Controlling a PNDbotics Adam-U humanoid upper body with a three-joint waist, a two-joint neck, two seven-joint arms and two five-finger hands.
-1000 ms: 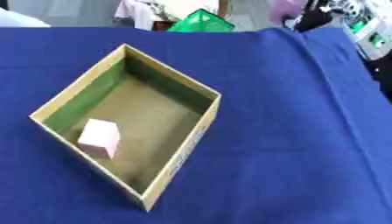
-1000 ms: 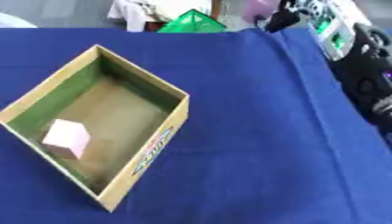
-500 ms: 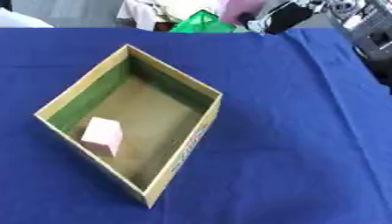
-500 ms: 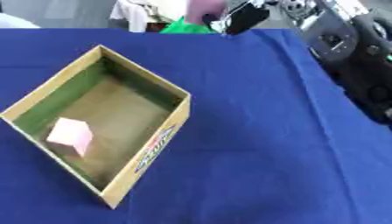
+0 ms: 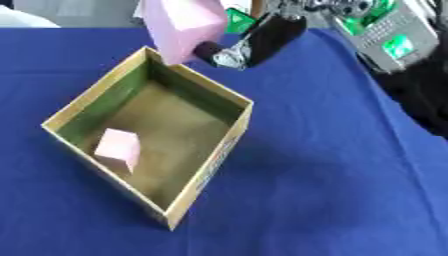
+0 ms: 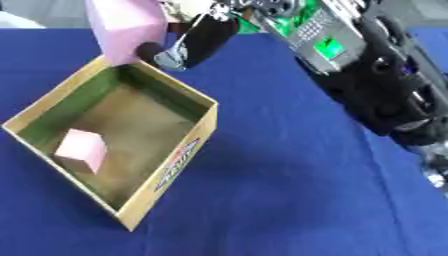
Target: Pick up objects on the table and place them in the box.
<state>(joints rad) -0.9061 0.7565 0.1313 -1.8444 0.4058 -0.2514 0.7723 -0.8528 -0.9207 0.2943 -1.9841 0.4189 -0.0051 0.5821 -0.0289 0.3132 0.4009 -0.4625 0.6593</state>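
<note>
An open cardboard box (image 5: 219, 165) with green inner walls lies on the blue tablecloth, left of centre. A small pink cube (image 5: 118, 148) rests on its floor near the left corner. My right hand (image 5: 254, 42) reaches in from the upper right and is shut on a larger pink block (image 5: 179, 25), held in the air above the box's far corner. The right forearm (image 6: 376, 85) crosses the upper right of the right eye view. The left hand shows in neither view.
The blue cloth (image 5: 332, 190) covers the whole table, with open room to the right of and in front of the box. A green object (image 5: 236, 19) and other clutter lie beyond the table's far edge.
My right arm has swung in from the upper right toward the box, bringing the large pink block over its far corner. The box and the small cube have stayed put.
</note>
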